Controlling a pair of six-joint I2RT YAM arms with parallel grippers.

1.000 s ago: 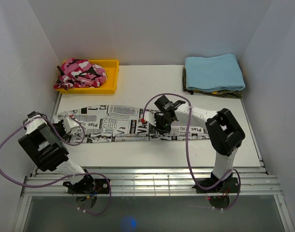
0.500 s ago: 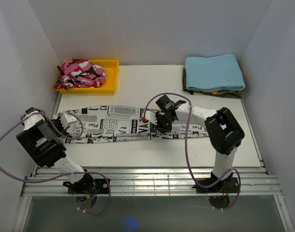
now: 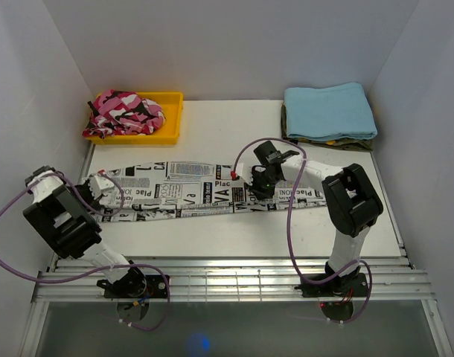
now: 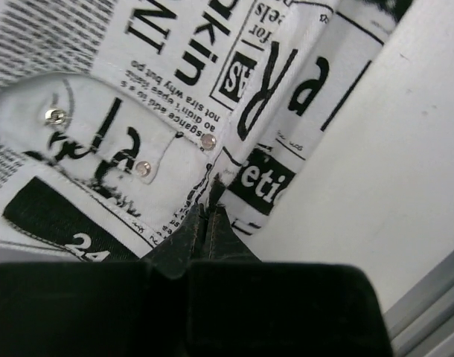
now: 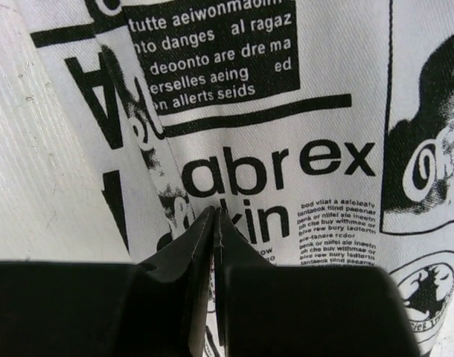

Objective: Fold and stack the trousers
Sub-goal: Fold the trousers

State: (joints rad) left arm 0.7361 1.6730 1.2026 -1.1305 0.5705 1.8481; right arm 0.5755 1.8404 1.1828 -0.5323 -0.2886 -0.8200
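- Since a second ago the left fingers [image 3: 95, 186] have pulled toward 9 o'clock and the right fingers [image 3: 261, 181] have shifted toward 2 o'clock, so the trousers [image 3: 182, 195] now lie drawn out longer across the table [image 3: 212, 238].
- The newspaper-print trousers stretch flat from 9 o'clock to 3 o'clock across the middle of the table, folded lengthwise into one long strip.
- In the left wrist view the left fingers [image 4: 205, 223] are clenched on a fabric edge beside a riveted pocket at the 9 o'clock end.
- In the right wrist view the right fingers [image 5: 212, 227] are clenched on a raised crease of printed cloth, right of the strip's middle.
- A yellow tray [image 3: 171, 111] sits at 11 o'clock, well apart from the trousers, holding a bunched pink camouflage garment [image 3: 126, 111].
- A light blue folded cloth [image 3: 330, 110] lies at 1 o'clock on top of a darker olive folded piece [image 3: 316, 140].
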